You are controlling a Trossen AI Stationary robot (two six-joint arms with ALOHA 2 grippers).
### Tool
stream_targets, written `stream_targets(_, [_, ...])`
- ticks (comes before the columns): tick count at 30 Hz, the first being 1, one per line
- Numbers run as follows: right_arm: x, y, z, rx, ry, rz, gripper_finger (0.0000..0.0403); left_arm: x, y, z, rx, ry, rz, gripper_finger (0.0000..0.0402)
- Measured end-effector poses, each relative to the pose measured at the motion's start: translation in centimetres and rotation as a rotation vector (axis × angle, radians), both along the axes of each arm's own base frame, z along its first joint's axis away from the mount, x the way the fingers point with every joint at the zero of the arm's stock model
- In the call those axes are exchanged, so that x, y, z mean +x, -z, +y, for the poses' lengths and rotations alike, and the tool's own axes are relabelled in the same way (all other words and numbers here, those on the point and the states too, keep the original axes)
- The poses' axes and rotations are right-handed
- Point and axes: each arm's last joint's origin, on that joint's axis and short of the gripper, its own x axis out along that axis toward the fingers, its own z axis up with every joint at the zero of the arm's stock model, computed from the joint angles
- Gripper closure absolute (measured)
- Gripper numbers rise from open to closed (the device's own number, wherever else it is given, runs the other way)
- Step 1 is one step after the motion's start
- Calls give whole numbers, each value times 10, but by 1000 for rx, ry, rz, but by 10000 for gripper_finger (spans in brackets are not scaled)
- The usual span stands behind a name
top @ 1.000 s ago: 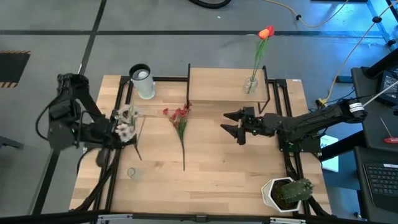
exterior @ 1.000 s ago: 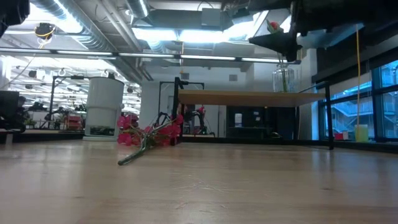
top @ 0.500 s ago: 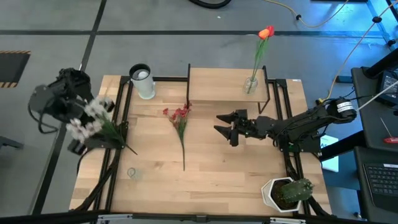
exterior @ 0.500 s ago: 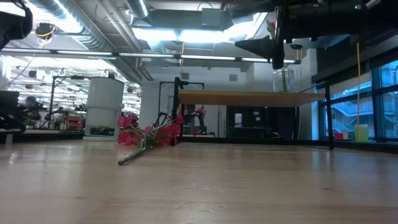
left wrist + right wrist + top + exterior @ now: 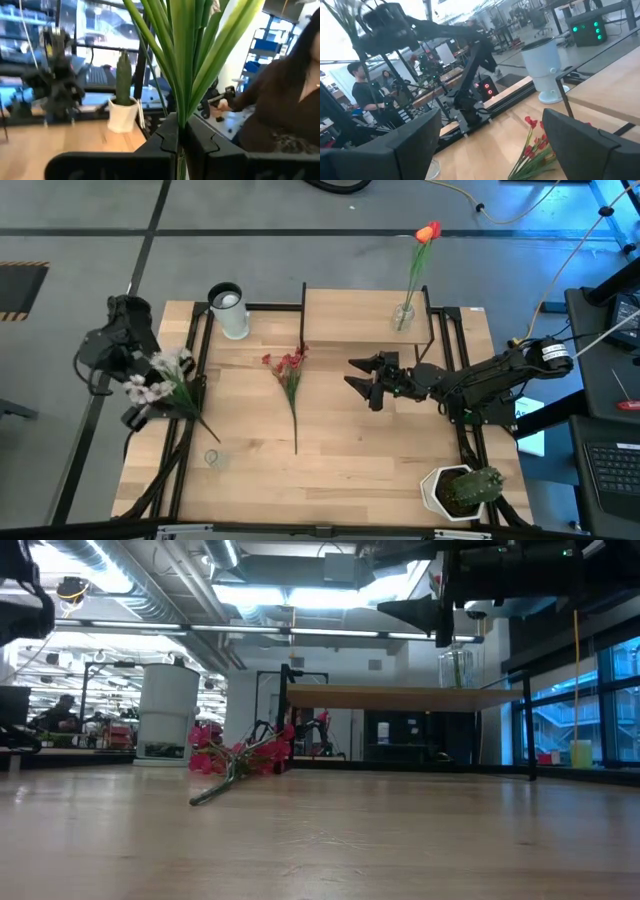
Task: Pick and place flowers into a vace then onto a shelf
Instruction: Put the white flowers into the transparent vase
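My left gripper (image 5: 178,406) hovers over the table's left edge, shut on a white blossom sprig (image 5: 155,375) with green stems. A red blossom sprig (image 5: 290,380) lies flat on the tabletop at mid-table, also seen in the low view (image 5: 240,760) and the right wrist view (image 5: 535,150). My right gripper (image 5: 365,380) hangs open above the table, to the right of the red sprig, and holds nothing. A glass vase (image 5: 403,315) with an orange tulip (image 5: 428,232) stands on the shelf (image 5: 360,315). My left gripper pinches the white sprig's bundle of green stems and leaves (image 5: 179,131) between its two fingers. The fingers lie level and cross the stems. The sprig is lifted clear of the table, blossoms toward the left edge, and its bare stem end (image 5: 212,435) sticks out toward the near right.
A white cup (image 5: 230,310) stands at the far left beside the shelf. A cactus in a white pot (image 5: 465,490) sits at the near right corner. A small clear object (image 5: 211,458) lies near the left front. People stand beyond the table (image 5: 280,100).
My left gripper has swung toward the table's left edge and turned, carrying the white sprig; its blossoms now lie farther left than before. My right gripper has drifted slightly toward the table's left, toward the red sprig, staying open.
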Motion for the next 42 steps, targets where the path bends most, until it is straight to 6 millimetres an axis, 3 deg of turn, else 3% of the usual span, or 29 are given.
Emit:
stream_targets(4, [0,0,0,22,-2,-5,54,-3,21,2,-62,72,30,396])
stream_targets(11, [0,0,0,66,-5,-16,54,0,61,-5,-8,91,89,395])
stream_targets(17, [0,0,0,72,-6,-18,54,3,84,-12,-19,100,149,396])
stream_targets(42, [0,0,0,95,-8,-25,54,5,115,-13,17,42,332,397])
